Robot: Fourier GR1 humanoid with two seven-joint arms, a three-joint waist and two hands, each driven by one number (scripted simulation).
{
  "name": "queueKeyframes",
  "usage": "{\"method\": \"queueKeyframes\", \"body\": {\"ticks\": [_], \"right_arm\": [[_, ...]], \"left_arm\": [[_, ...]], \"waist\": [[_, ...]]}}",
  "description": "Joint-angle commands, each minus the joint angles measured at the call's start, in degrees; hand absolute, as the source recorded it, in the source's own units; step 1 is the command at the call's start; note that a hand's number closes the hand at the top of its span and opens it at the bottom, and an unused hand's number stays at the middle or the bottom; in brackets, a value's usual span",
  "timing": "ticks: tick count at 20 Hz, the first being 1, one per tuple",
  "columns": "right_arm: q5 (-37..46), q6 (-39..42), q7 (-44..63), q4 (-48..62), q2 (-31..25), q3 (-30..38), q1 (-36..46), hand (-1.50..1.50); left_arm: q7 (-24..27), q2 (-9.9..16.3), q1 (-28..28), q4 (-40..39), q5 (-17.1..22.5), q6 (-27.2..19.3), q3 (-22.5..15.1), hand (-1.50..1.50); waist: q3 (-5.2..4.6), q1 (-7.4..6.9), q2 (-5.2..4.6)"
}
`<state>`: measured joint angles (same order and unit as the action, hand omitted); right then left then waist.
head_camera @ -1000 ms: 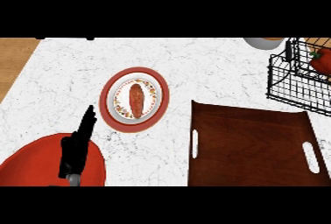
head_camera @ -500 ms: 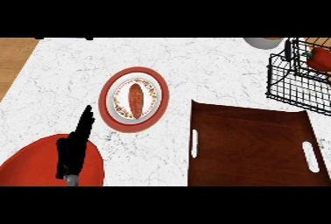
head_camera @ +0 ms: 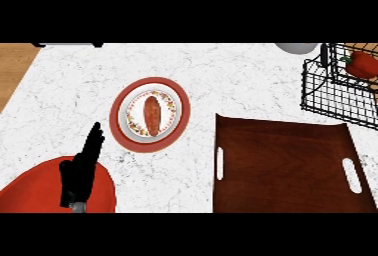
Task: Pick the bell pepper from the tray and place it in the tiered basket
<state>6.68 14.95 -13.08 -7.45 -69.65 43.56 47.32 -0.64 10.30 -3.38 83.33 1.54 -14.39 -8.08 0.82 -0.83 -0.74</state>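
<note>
Far right of the left robot hand [head_camera: 81, 170], the bell pepper [head_camera: 362, 62] is seen lying inside the tiered basket [head_camera: 325, 95], while the brown tray [head_camera: 284, 165] is left bare; the placement is judged complete. Compared with the earlier views, almost nothing is changed. The left robot hand is held with fingers straight and pressed together over a red plate [head_camera: 29, 192], beside the plate of food [head_camera: 150, 115]. Open tabletop [head_camera: 244, 75] is left between tray and basket; the right robot hand is not shown.

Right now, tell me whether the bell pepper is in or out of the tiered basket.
In. The red bell pepper sits inside the black wire tiered basket at upper right; the brown tray holds nothing.
</note>
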Motion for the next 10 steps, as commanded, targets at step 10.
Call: {"method": "queueKeyframes", "body": {"ticks": [10], "right_arm": [[-5.0,16.8,-4.9,3.6,-9.4,5.6,-14.7,-1.5]], "left_arm": [[-0.2,-0.8,-2.5,-1.7,0.3,-1.0,0.9,0.0]], "waist": [[0.16,2.35,-0.25]]}}
